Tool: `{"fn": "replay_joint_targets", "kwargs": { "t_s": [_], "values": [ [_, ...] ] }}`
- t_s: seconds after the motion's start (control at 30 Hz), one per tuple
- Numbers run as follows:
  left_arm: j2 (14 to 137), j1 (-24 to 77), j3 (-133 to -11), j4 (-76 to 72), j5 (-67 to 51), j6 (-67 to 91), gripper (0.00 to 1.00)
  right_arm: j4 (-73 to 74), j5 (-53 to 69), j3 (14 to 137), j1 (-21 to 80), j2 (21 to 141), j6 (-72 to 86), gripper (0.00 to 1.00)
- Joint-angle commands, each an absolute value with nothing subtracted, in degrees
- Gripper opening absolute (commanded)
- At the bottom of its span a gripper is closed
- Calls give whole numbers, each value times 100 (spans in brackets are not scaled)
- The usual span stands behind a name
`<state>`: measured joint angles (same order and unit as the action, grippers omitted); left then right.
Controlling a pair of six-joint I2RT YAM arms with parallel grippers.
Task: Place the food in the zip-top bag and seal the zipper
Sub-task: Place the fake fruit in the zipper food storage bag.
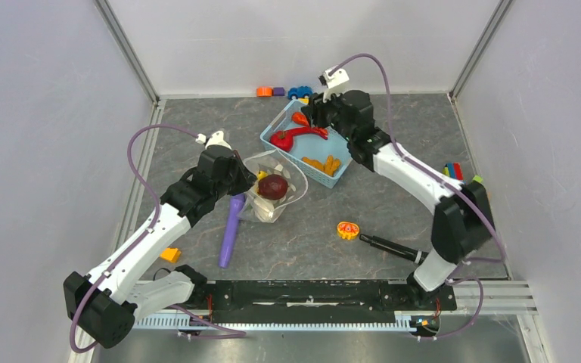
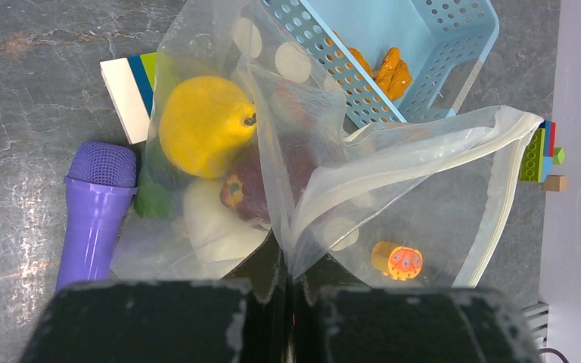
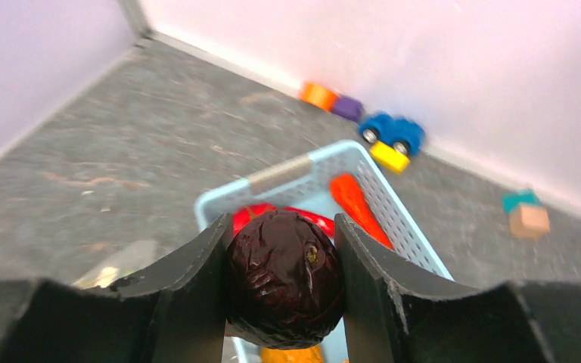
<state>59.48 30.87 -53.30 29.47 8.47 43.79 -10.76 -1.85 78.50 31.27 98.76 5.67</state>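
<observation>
Grey stone-look worktop (image 1: 393,204), white walls all round. Your left tool (image 2: 287,295) is clenched on a fold of the zip-top bag (image 2: 408,181), which sits just beside the light-blue basket (image 3: 272,175) and has a yellow pepper (image 2: 204,125) and white egg (image 2: 212,227) inside. Your right tool (image 3: 282,231) is grasping a dark maroon ball (image 3: 284,283) above that basket, where the red chili (image 1: 295,136) lies.

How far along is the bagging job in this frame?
Done: a yellow pepper and white egg sit inside the zip-top bag, which the left gripper pinches. In hand: the right gripper clamps a dark maroon ball above the basket. Left: the carrot and red chili lie in the basket, and the zipper is not yet sealed.
</observation>
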Motion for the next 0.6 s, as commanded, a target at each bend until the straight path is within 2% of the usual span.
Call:
{"fn": "replay_joint_targets", "kwargs": {
  "t_s": [0.0, 0.1, 0.2, 0.43, 0.53, 0.57],
  "values": [
    [5959, 3076, -5353, 2708, 898, 4623, 2, -1753, 1555, 7104, 3323, 8957, 313, 20],
    [5971, 3076, -5344, 2682, 965, 4643, 2, -2244, 2995, 6612, 3463, 8468, 245, 21],
    [6011, 3076, -5366, 2681, 950, 4642, 2, -2094, 3460, 6319, 3897, 8168, -276, 23],
    [5939, 3076, -5326, 2665, 873, 4659, 2, -2169, 2997, 5963, 4482, 8244, -428, 26],
    [5896, 3076, -5317, 2664, 831, 4658, 2, -1822, 2540, 6222, 4650, 8561, -546, 31],
    [5876, 3076, -5317, 2663, 826, 4663, 2, -1649, 2339, 6346, 4723, 8671, -645, 38]
  ]
}}
